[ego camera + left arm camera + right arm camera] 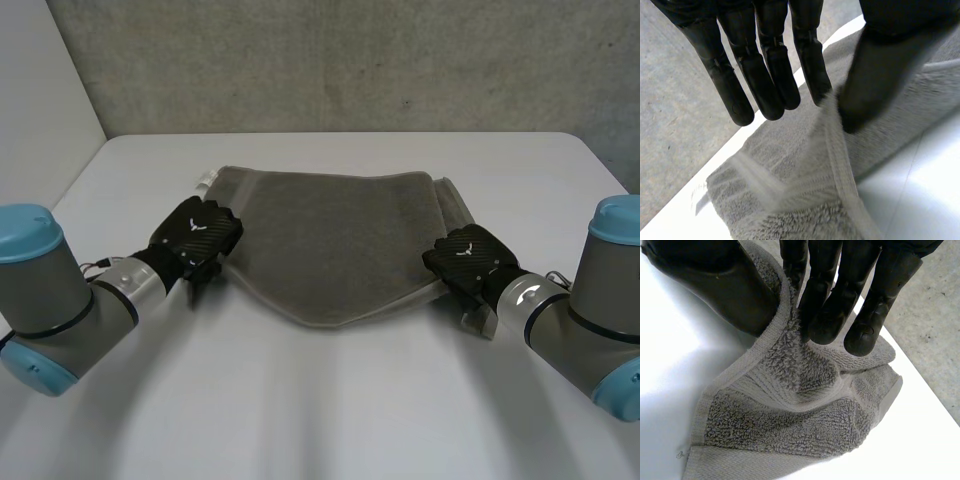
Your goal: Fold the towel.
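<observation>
Both arms reach in low over the table (320,400): left hand (197,235) pinches the left side edge of the towel (340,230) between thumb and straight fingers, and right hand (468,258) nips the right side edge between thumb and fingers. Matched grips, probably so the near part carries over evenly for a fold; the far part lies mid-table. Count: one towel, two hands, both gripping.

No legible text, white emblem (207,227) on left hand (190,243), right hand (478,262)
</observation>
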Tool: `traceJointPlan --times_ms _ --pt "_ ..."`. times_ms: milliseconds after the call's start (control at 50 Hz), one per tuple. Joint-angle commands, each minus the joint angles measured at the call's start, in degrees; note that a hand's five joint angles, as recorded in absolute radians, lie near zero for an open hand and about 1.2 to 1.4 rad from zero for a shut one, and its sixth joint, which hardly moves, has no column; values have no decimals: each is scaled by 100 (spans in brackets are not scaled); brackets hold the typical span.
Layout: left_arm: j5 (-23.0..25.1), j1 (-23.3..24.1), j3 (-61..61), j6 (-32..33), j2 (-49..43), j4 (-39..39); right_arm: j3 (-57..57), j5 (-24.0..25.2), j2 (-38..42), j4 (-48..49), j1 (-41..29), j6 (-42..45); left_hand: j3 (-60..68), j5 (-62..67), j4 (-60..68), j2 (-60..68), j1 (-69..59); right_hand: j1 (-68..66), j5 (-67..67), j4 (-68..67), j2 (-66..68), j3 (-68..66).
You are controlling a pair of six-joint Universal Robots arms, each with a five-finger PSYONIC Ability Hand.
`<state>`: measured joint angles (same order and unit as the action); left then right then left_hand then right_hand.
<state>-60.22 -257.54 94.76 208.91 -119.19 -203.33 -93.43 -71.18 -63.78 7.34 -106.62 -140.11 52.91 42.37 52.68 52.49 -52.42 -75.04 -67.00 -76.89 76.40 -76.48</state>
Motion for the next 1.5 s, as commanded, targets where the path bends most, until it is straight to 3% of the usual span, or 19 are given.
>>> traceJointPlan --times_ms 20,180,220,240,340,480,520,600,640,680,740,780,860,960,1080,1160,1260,1360,1500 --pt "-420 2 -177 35 -525 -329 -35 -45 -29 -4 9 -78 -972 -918 -949 -930 924 -496 -300 -311 360 -352" --pt "-754 -16 -239 35 -737 -348 -123 -124 -29 4 115 -393 -1056 -1002 -1033 -1014 1008 -496 -300 -311 360 -352" --pt "-842 -24 -230 35 -728 -348 -123 -186 -38 4 133 -509 -1040 -986 -1017 -998 992 221 418 406 -358 365" --pt "-947 -33 -204 35 -702 -365 -123 -273 -55 -4 141 -622 -1039 -986 -1017 -998 991 1237 1434 1422 -1373 1381" --pt "-1298 -138 -142 35 -588 -365 -105 -642 -178 -57 202 -921 -956 -902 -933 -914 908 2741 2938 2926 -2877 2885" --pt "-1387 -253 -1 0 -377 -348 -149 -1003 -170 -66 264 -1185 1080 1134 1103 1122 -1128 3468 3664 3653 -3604 3612" --pt "-1396 -270 7 0 -359 -313 -184 -1056 -82 -49 291 -1247 2468 2522 2491 2510 -2516 3669 3865 3853 -3805 3813" --pt "-1396 -270 7 -8 -359 -312 -193 -1056 40 -40 387 -1273 2709 2763 2732 2751 -2758 3686 3883 3871 -3823 3831" --pt "-1396 -270 7 -17 -350 -304 -184 -1056 67 -40 423 -1308 2709 2763 2732 2751 -2758 3535 3732 3720 -3671 3679" --pt "-1396 -270 16 -26 -298 -295 -149 -1030 76 -57 484 -1431 2709 2763 2732 2751 -2758 1881 2078 2066 -2018 2025" --pt "-1396 -279 16 -26 -227 -295 -123 -986 32 -66 546 -1510 2709 2763 2732 2751 -2758 961 1158 1146 -1098 1106" --pt "-1405 -349 42 -44 35 -234 -27 -986 -116 -110 668 -1546 2709 2763 2732 2751 -2758 -492 -295 -307 356 -348" --pt "-1405 -402 113 -44 476 -57 106 -951 -513 -321 704 -1449 2709 2763 2732 2751 -2758 -496 -300 -311 360 -352" --pt "-1239 -367 34 -359 1914 469 789 -715 -1776 -1417 756 -1221 2709 2763 2732 2751 -2758 -496 -300 -311 360 -352" --pt "-1019 -402 -369 -1044 3014 759 1948 -73 -2103 -2788 923 -844 2709 2763 2732 2751 -2758 -496 -300 -311 360 -352" --pt "-905 -464 -563 -1221 3244 1066 2435 -19 -2095 -3212 1082 -429 2709 2763 2732 2751 -2758 -496 -300 -311 360 -352" --pt "-684 -525 -740 -1221 3095 1340 2690 -72 -1963 -3336 1205 230 2709 2763 2732 2751 -2758 -496 -300 -311 360 -352" --pt "-640 -596 -933 -1177 2278 1419 2725 -54 -1339 -3318 1143 669 2709 2763 2732 2751 -2758 -496 -300 -311 360 -352" --pt "-701 -569 -2125 -959 453 1691 3346 -352 -102 -2714 819 748 2709 2763 2732 2751 -2758 -496 -300 -311 360 -352"
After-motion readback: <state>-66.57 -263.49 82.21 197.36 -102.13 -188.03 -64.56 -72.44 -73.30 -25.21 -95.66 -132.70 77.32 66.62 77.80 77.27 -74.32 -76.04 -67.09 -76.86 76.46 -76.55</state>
